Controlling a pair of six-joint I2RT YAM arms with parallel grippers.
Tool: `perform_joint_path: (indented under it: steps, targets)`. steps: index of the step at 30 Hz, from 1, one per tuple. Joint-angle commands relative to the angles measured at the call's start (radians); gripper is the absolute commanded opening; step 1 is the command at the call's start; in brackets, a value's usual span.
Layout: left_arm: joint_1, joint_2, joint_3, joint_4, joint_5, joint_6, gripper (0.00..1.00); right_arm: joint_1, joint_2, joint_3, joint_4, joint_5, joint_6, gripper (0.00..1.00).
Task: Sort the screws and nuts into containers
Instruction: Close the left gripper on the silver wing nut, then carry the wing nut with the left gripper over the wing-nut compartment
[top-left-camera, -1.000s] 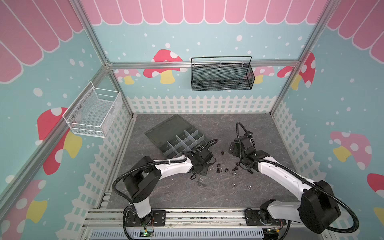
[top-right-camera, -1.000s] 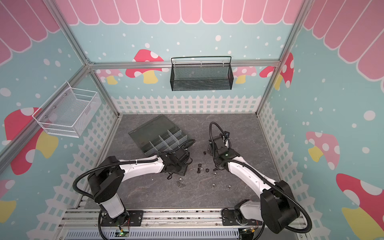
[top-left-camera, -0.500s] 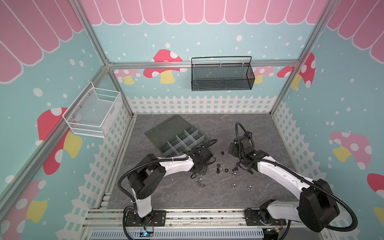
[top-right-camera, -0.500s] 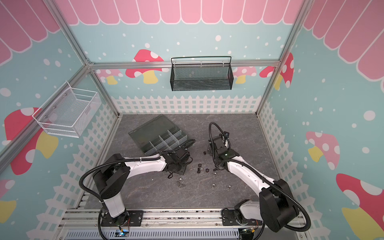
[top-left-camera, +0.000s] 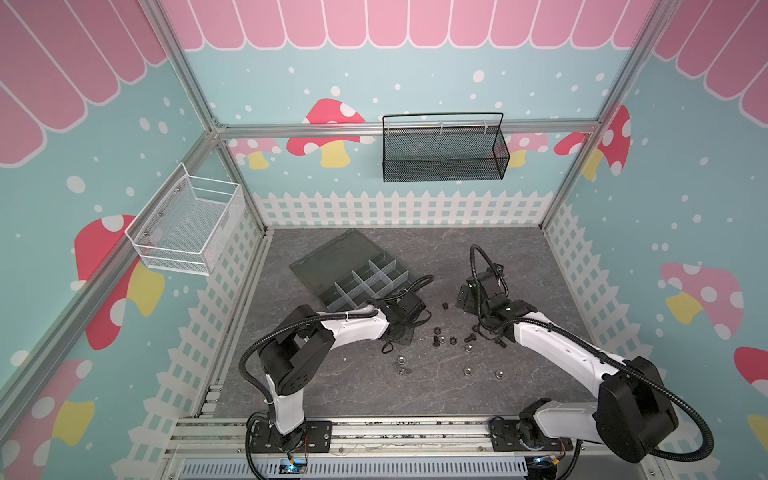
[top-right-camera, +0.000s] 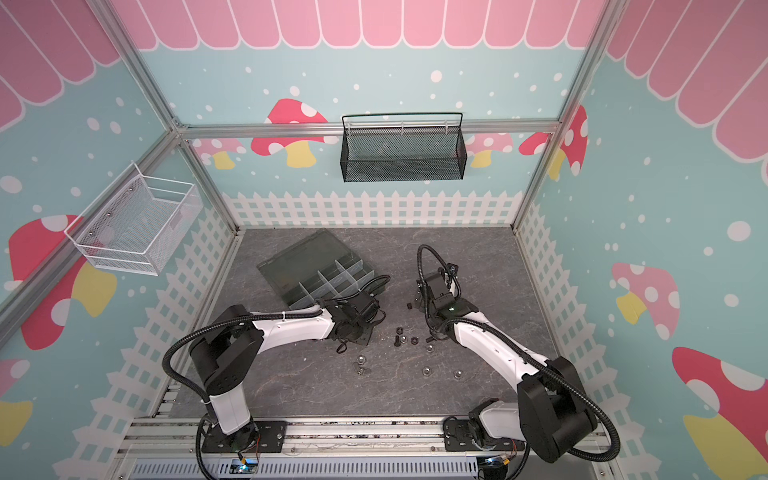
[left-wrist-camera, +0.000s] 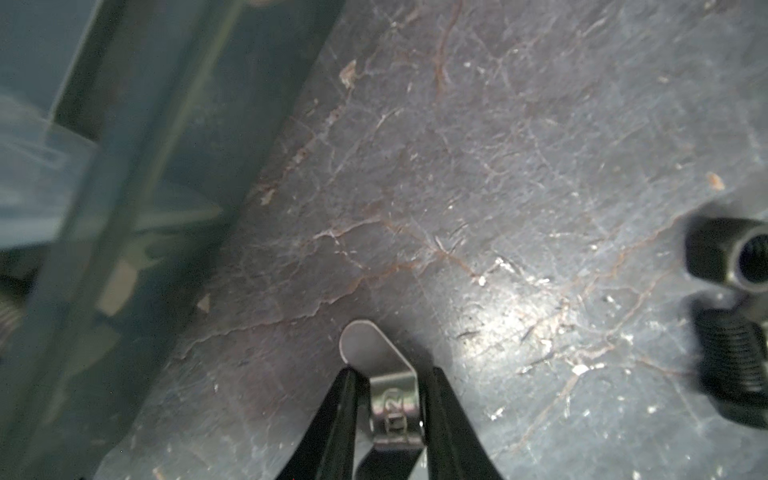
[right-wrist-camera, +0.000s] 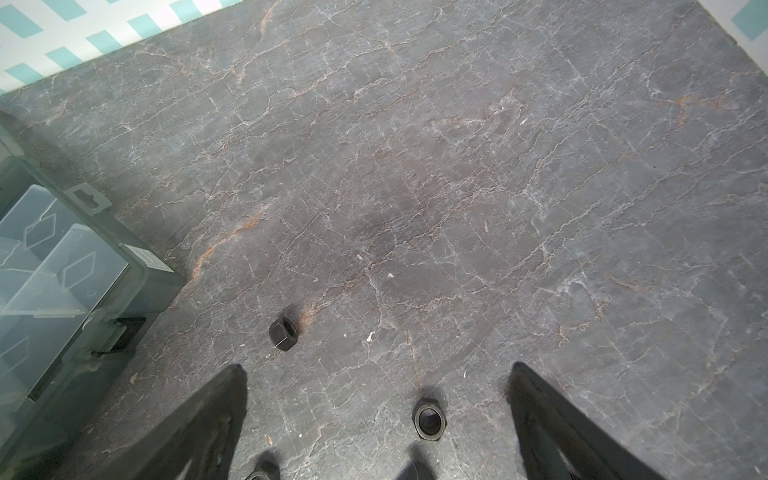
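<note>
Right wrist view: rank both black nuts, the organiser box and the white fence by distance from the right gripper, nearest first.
1. flat black nut: lying between the fingers of the open right gripper.
2. tilted black nut: just past one fingertip, towards the box.
3. organiser box: farther out on that side.
4. white fence: farthest, beyond the box.

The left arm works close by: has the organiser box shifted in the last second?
No. The organiser box keeps its place relative to the back picket fence in both top views.
</note>
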Motion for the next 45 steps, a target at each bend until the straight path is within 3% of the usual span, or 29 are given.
perform_joint_path:
  steps: [1, 6, 15, 25, 32, 38, 45]
  targets:
    - [0.004, 0.036, -0.010, -0.008, 0.020, 0.002, 0.21, -0.009, 0.022, 0.001, 0.006, -0.002, 0.016, 0.99]
    - [0.004, 0.031, -0.004, -0.005, 0.030, 0.014, 0.12, -0.008, 0.017, 0.012, 0.001, 0.000, 0.007, 0.99]
    - [0.004, -0.020, 0.008, 0.007, 0.005, 0.052, 0.04, -0.010, 0.009, 0.020, -0.001, 0.003, 0.001, 0.99]
    - [0.004, -0.116, 0.076, 0.053, -0.066, 0.153, 0.04, -0.009, -0.021, 0.008, -0.025, 0.015, -0.001, 0.99]
    - [0.021, -0.101, 0.190, 0.082, -0.108, 0.278, 0.04, -0.008, -0.035, -0.003, -0.020, 0.013, 0.008, 0.99]
    - [0.078, -0.061, 0.253, 0.095, -0.096, 0.391, 0.04, -0.008, -0.053, -0.010, -0.026, 0.016, 0.011, 0.99]
    - [0.147, -0.011, 0.257, 0.136, -0.005, 0.534, 0.04, -0.011, -0.075, -0.027, -0.028, 0.025, 0.019, 0.99]
